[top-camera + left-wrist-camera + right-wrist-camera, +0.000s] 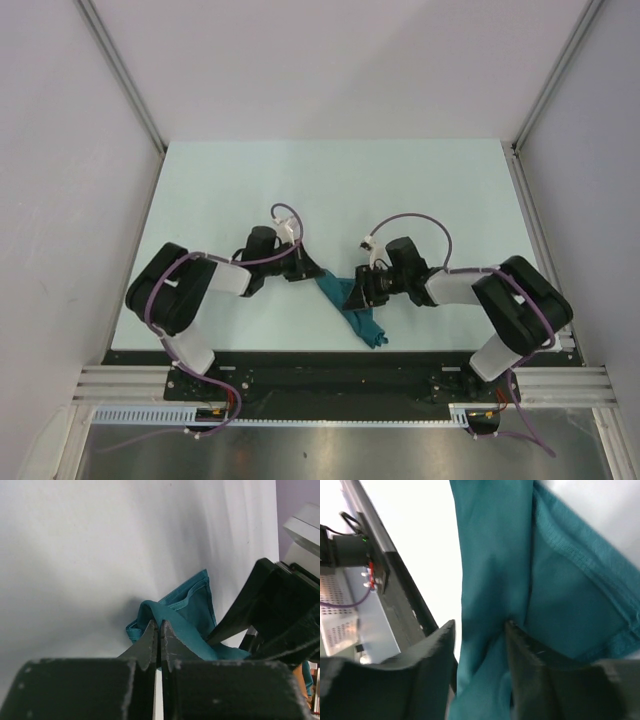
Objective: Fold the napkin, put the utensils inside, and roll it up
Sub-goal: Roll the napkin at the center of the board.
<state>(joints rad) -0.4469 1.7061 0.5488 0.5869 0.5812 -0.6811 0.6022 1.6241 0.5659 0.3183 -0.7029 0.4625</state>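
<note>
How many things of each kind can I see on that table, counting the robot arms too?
Teal napkin: 1
Robot arms: 2, the left arm and the right arm
Total: 3

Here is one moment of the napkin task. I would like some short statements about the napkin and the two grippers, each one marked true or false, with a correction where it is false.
1. The left gripper is shut, with the napkin at its fingertips. True.
2. The napkin lies flat and fully spread out. False: it is bunched up between the two grippers.
3. The right gripper has its jaws apart, with cloth hanging between them. True.
4. A fork lies on top of the napkin. False: no fork shows in any view.
</note>
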